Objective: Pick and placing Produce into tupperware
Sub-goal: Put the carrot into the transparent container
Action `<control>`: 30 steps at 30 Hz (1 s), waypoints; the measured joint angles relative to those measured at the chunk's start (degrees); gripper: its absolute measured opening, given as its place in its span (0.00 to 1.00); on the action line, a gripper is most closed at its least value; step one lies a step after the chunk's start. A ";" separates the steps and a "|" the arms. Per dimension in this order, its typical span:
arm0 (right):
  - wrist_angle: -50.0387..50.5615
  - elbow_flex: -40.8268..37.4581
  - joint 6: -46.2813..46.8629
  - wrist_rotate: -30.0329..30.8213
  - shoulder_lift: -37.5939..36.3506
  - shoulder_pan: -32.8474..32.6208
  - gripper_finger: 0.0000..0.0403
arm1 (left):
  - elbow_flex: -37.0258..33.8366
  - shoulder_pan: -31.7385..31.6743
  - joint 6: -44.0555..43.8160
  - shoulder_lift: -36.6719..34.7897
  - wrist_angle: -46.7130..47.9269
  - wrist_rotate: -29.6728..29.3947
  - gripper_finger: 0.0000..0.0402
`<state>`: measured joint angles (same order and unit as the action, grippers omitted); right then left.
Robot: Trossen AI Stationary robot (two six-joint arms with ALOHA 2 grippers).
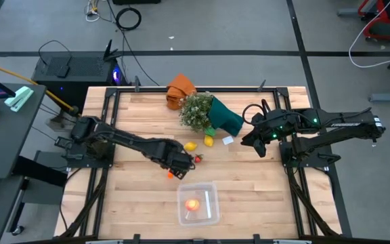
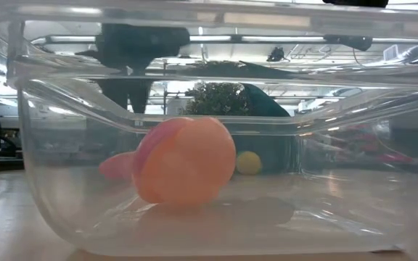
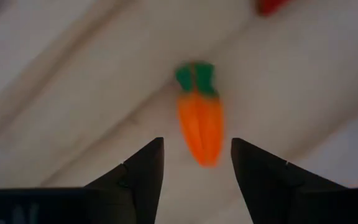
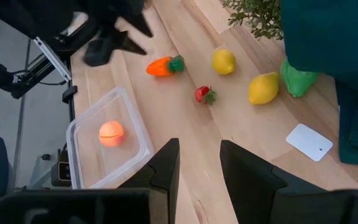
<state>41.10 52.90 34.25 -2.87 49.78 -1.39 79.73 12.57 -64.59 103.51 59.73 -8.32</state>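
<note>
The orange carrot with a green top (image 3: 201, 124) lies flat on the wooden table, also visible as the carrot (image 1: 170, 174) and the carrot (image 4: 163, 66). My left gripper (image 3: 197, 142) hovers over it, open, one finger on either side of its tip, touching nothing. A tiny red berry (image 1: 198, 159) and two yellow lemons (image 1: 190, 146) (image 1: 208, 141) lie close by. The clear tupperware (image 1: 208, 210) stands near the table's near edge with the peach (image 1: 193, 204) resting on its floor. My right gripper (image 4: 199, 144) waits open at the table's right.
A bushy plant in teal wrap (image 1: 212, 114) lies toward the far edge, with an orange cloth (image 1: 180, 88) behind it. A small white card (image 1: 228, 140) lies near the lemons. Bare wood stretches between the carrot and the tupperware.
</note>
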 joint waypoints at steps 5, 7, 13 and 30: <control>0.01 0.00 0.64 0.00 0.02 0.00 0.21 | -2.10 -2.52 0.79 0.72 -0.74 -0.02 0.55; -0.01 0.00 0.70 0.02 0.02 0.00 0.21 | -2.63 -2.92 1.26 0.74 -1.57 0.00 0.58; 0.01 0.00 1.63 0.02 0.01 0.00 0.21 | -2.61 -3.62 4.21 0.74 -6.90 0.96 0.67; 0.02 0.00 2.24 0.07 0.02 0.00 0.21 | -2.61 -2.98 5.78 5.37 -8.46 5.83 0.71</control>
<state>41.12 52.90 36.49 -2.81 49.80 -1.39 77.12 9.58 -58.81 108.88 51.28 -2.49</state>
